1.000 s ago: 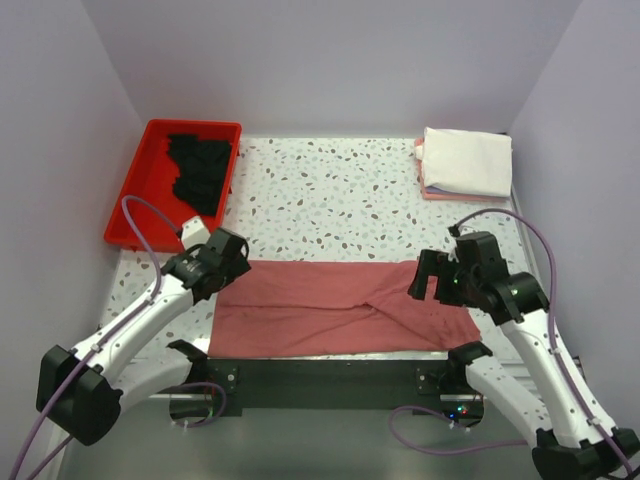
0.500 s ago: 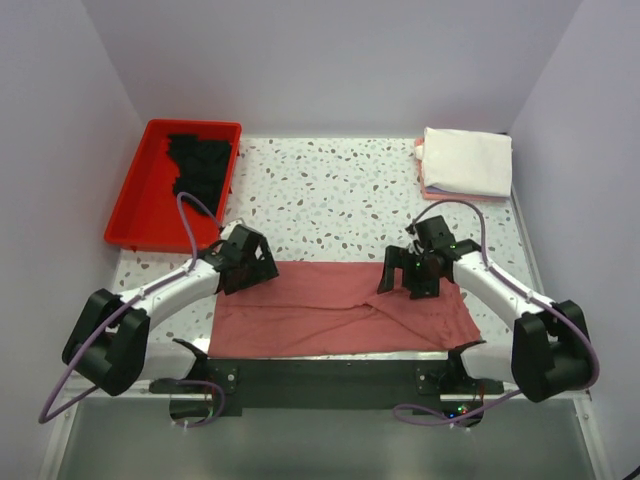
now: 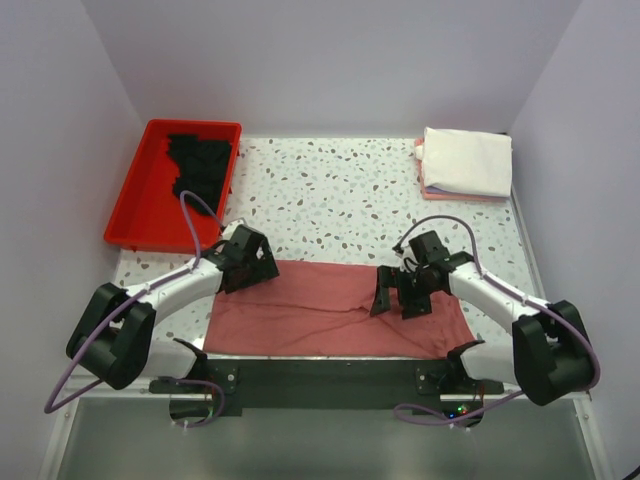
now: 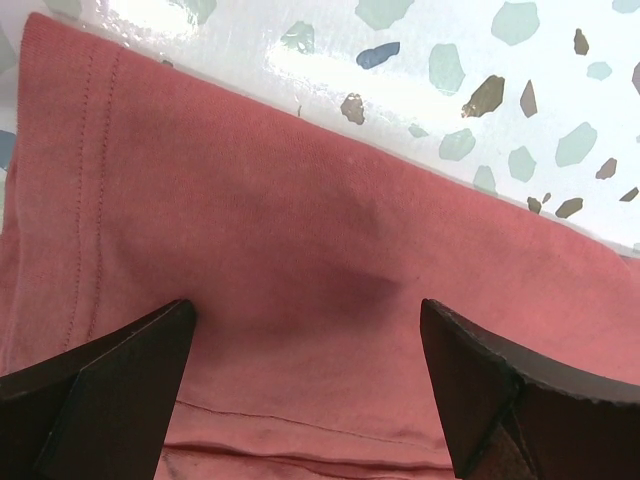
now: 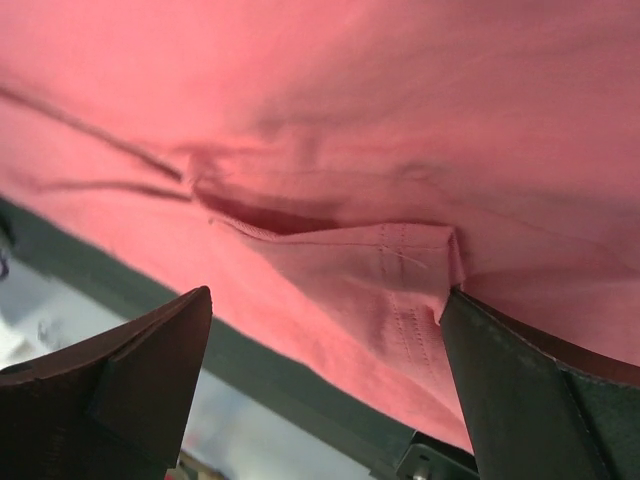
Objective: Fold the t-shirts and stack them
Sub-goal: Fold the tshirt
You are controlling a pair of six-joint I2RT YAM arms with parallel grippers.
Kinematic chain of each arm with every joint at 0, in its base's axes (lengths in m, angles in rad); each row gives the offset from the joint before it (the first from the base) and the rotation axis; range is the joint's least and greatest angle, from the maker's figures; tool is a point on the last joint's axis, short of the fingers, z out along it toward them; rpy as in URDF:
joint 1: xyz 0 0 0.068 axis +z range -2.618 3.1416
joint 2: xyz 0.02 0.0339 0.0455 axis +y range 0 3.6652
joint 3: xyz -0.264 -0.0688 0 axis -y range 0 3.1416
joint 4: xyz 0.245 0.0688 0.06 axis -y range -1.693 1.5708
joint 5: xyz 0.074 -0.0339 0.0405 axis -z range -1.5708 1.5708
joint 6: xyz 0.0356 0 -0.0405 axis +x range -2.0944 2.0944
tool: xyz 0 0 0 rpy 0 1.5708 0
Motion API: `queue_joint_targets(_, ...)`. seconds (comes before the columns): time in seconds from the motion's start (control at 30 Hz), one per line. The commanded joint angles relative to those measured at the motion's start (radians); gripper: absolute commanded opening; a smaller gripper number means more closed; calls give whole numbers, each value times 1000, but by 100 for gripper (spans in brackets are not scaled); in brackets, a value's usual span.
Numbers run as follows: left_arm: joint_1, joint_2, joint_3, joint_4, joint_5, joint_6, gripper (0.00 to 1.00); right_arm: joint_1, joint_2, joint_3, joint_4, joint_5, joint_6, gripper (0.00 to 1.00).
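**Top external view.** The dusty-rose t-shirt (image 3: 320, 312) lies as a long band across the near part of the table (image 3: 340, 195), just ahead of my bases. Compared with a second ago, both my arms have swung forward and low. My left gripper (image 3: 256, 268) now sits at the band's far-left corner. My right gripper (image 3: 396, 296) has moved inward to right of centre, where a crease crossed the cloth; the crease is still there. I judge this as lining up for the next fold; nothing is lifted yet.

The red tray (image 3: 195, 124) at far left holds black t-shirts (image 3: 200, 165) in a loose heap. At the far right corner a folded white t-shirt (image 3: 465, 160) tops a stack of pinkish ones (image 3: 450, 194).

**Left wrist view.** My left gripper (image 4: 305, 310) has its jaws wide apart, straddling flat rose cloth (image 4: 250, 200) beside a stitched hem. Speckled tabletop shows beyond the edge.

**Right wrist view.** My right gripper (image 5: 325, 300) is likewise spread. Between the fingers lies a turned-over stitched hem flap (image 5: 390, 265), ungripped.
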Motion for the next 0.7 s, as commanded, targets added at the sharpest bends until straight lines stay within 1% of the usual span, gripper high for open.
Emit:
queue_joint_targets(0.0,0,24,-38,33,7,-22,100,38,-50,-24,-28,-163,-48,99)
queue_joint_targets(0.17,0,30,-31,13,-5,-18,100,98,-96,-41,-14,-234,-54,99)
queue_joint_targets(0.27,0,20,-31,-5,-16,-19,100,142,-107,-59,27,-272,-22,99)
queue_joint_targets(0.4,0,1,-31,-28,-40,-27,100,219,-125,-71,29,-246,16,99)
queue_joint_targets(0.53,2,-19,-28,-47,-65,-32,100,328,-171,-71,21,-231,67,99)
queue_joint_targets(0.67,2,-22,-21,-57,-74,-32,100,359,-231,-48,-2,-206,75,99)
